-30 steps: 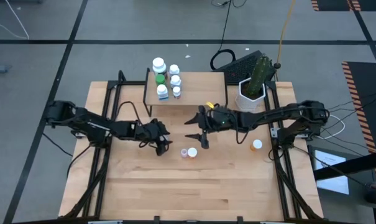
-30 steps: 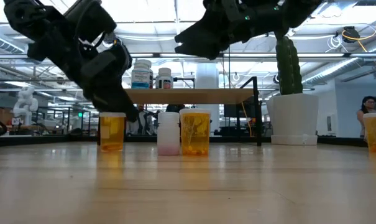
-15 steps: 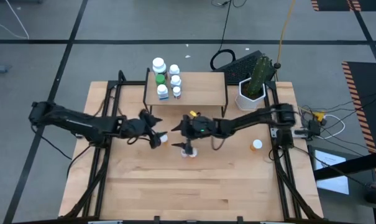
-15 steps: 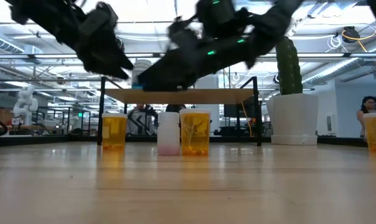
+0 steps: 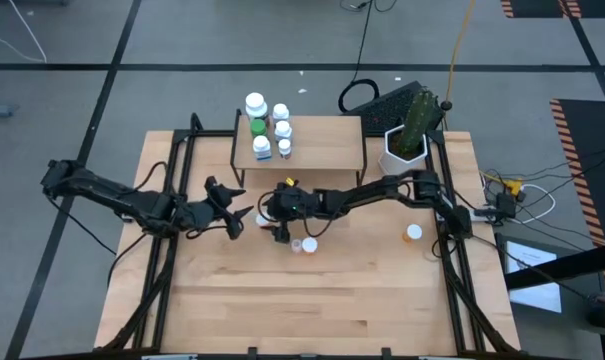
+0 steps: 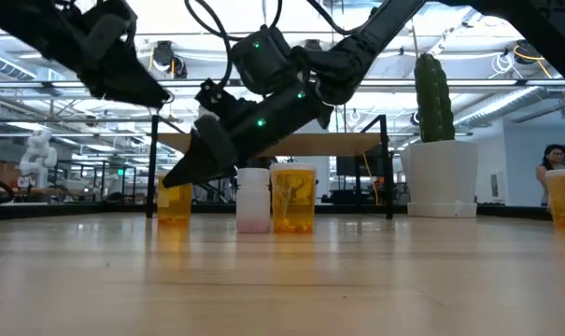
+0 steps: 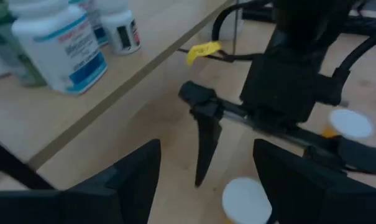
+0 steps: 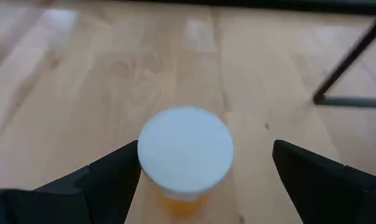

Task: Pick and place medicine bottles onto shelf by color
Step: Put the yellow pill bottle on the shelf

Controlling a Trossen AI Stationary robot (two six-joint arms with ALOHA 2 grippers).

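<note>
Right gripper (image 8: 194, 180): fingers wide, straddling an orange bottle (image 8: 186, 155) at frame centre, on bench (image 5: 312, 300). Left gripper (image 5: 240, 215): fingers parted, empty, centre-left. Shelf (image 5: 322, 145) upper centre carries six bottles (image 5: 267, 125).

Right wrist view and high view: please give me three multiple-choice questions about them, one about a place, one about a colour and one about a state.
1. Where is the right gripper?
A. over an orange bottle on the tabletop
B. over the floor
C. behind the table

2. What colour is that bottle's cap?
A. green
B. white
C. black

3. How is the left gripper?
A. shut on a bottle
B. shut and empty
C. open and empty

Key:
1 A: the right wrist view shows the bottle just below, between its open fingers.
2 B: the round cap is plainly white.
3 C: the left wrist view shows its fingers wide apart, gripping nothing.
</note>
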